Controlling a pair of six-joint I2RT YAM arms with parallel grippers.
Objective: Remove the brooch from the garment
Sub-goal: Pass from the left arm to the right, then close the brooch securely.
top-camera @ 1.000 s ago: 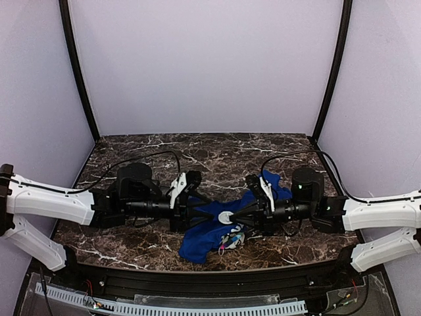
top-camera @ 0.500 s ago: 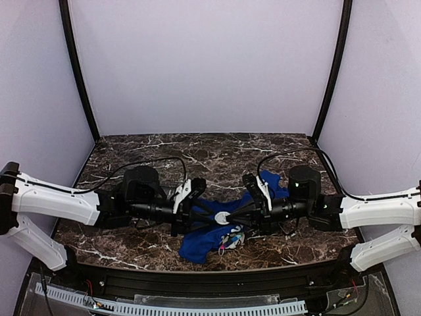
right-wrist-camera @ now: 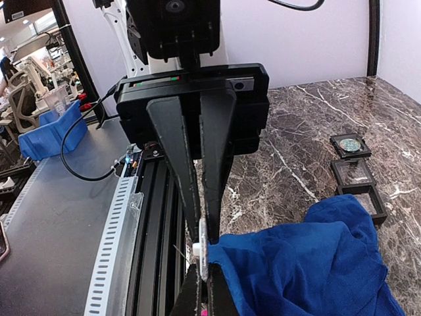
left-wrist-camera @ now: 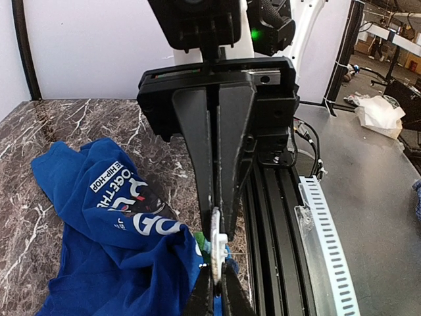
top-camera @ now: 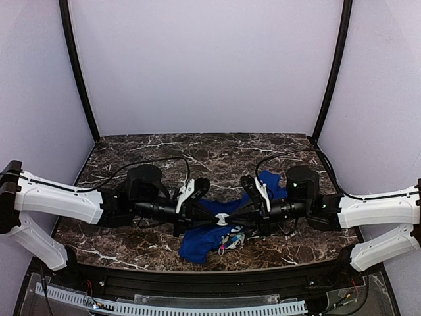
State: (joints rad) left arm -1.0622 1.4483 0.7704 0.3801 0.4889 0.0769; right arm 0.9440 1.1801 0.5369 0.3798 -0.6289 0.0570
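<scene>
Left gripper (left-wrist-camera: 214,284), right gripper (right-wrist-camera: 201,289) tip to tip, both pinched on brooch (left-wrist-camera: 217,241): thin white disc. Crumpled blue garment (left-wrist-camera: 99,230) beside jaws.

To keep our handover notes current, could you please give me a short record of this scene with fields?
left end effector: shut on the brooch
right end effector: shut on the brooch from the opposite side
brooch: held edge-on between both, above the shirt
shirt: blue, printed, crumpled on the table
table: dark marbled top
</scene>
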